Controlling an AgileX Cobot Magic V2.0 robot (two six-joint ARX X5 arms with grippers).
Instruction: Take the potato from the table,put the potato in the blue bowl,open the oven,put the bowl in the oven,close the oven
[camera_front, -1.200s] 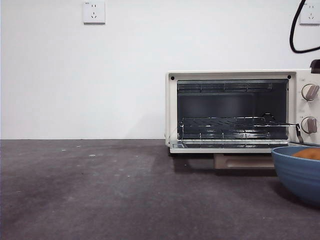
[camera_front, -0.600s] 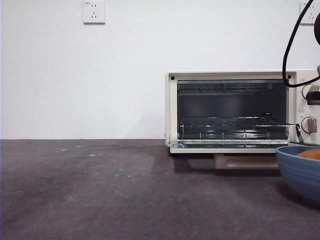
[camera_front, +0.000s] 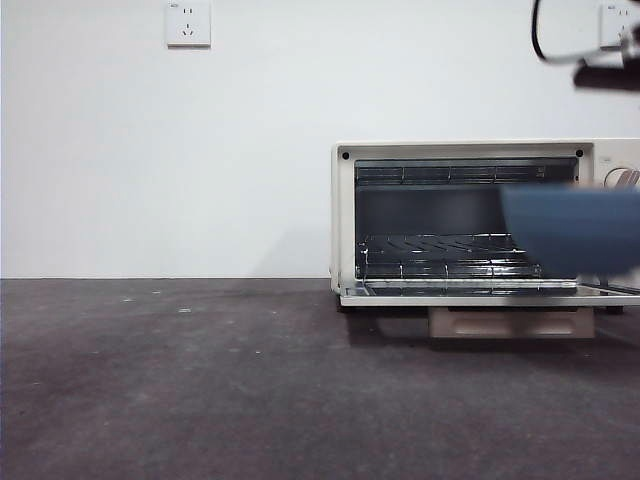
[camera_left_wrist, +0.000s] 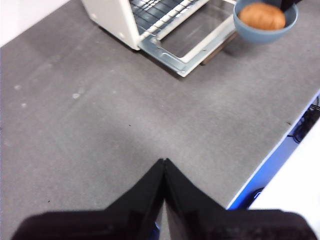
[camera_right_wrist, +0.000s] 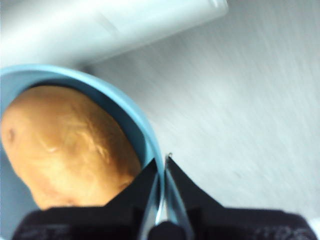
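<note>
The oven (camera_front: 343, 215) stands at the right with its door (camera_front: 470, 297) folded down flat and the wire rack (camera_front: 440, 262) showing inside. The blue bowl (camera_front: 575, 230) hangs blurred in the air before the oven's right half, above the door. My right gripper (camera_right_wrist: 164, 162) is shut on the bowl's rim (camera_right_wrist: 127, 112), and the orange-brown potato (camera_right_wrist: 70, 145) lies inside the bowl. In the left wrist view the bowl (camera_left_wrist: 255, 34) with the potato (camera_left_wrist: 262, 16) floats beside the open door (camera_left_wrist: 197, 42). My left gripper (camera_left_wrist: 164, 162) is shut and empty over the bare table (camera_left_wrist: 100, 115), far from the oven.
The tan door handle (camera_front: 510, 322) sits under the lowered door. A black cable and part of the right arm (camera_front: 608, 76) show at the top right corner. Wall sockets (camera_front: 188, 23) are on the white wall. The table's edge (camera_left_wrist: 270, 160) runs close by the left gripper.
The bowl with the potato has risen from the table at the right edge to the height of the oven's opening. The dark arm and cable have moved upward.
</note>
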